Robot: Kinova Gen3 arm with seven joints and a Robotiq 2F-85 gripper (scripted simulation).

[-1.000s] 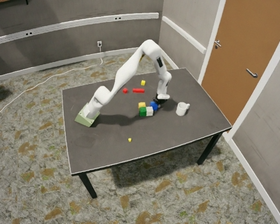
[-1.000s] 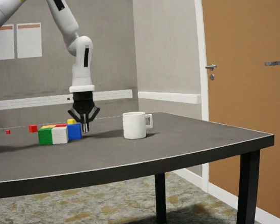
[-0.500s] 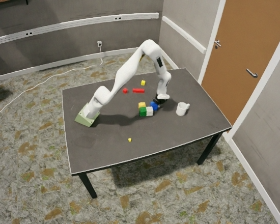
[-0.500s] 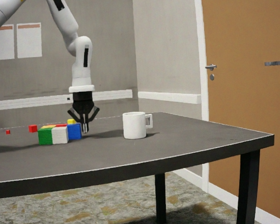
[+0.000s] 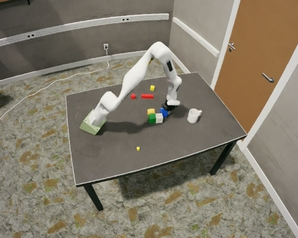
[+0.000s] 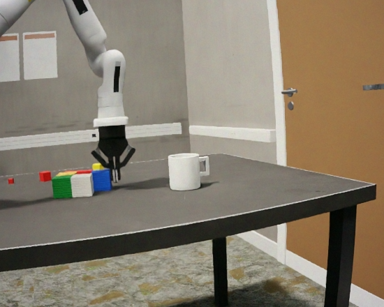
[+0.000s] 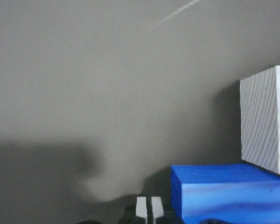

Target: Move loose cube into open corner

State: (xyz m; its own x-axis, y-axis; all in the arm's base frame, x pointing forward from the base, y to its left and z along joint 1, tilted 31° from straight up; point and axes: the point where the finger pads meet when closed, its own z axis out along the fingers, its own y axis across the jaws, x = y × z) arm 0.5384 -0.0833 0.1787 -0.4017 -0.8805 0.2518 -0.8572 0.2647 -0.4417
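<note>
The loose blue cube [image 5: 163, 113] [image 6: 102, 181] [image 7: 231, 202] stands behind the white cube [image 5: 159, 118] [image 6: 82, 185] [image 7: 261, 114], set off to the right. A gap separates it from the yellow cube [image 5: 150, 111] [image 6: 67, 173]. The green cube [image 5: 151, 118] [image 6: 61, 186] stands beside the white one and in front of the yellow. My gripper [image 5: 169, 111] [image 6: 115, 181] [image 7: 149, 207] is shut and empty, pointing down, with its fingertips low at the blue cube's right side. Whether they touch it, I cannot tell.
A white mug [image 5: 193, 116] [image 6: 184, 172] stands right of the gripper. A red bar [image 5: 147, 96], a small red block [image 5: 133, 96] and a yellow block [image 5: 152, 87] [image 6: 96, 166] lie behind the cubes. A small yellow block [image 5: 138, 149] lies toward the front edge.
</note>
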